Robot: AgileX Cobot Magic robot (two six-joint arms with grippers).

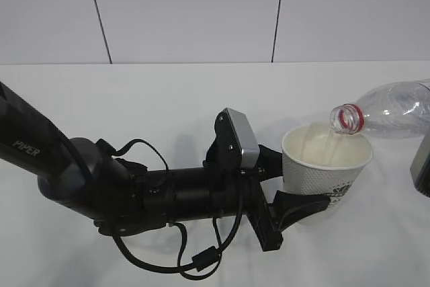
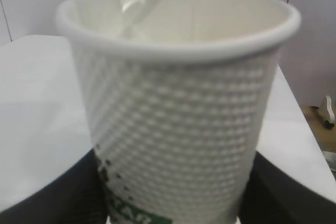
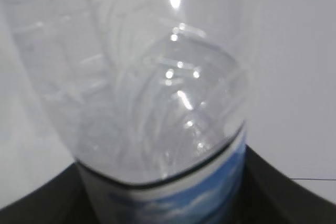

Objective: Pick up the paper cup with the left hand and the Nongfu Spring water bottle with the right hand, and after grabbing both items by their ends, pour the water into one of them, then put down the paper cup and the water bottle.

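White dimpled paper cup (image 1: 327,166) clamped upright in left pincer (image 1: 290,186). Clear plastic bottle (image 1: 386,111) with red neck ring, clamped in right pincer (image 3: 168,203), tilted over cup rim.

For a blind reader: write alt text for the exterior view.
A tilted clear water bottle pours into a white paper cup held by the left arm's tool above a white table. The bottle's red-ringed mouth sits over the cup's rim.

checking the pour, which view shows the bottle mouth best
The exterior view: the bottle mouth with its red ring sits just over the cup rim. The left wrist view only catches its edge at the top; the right wrist view shows only the bottle's body.
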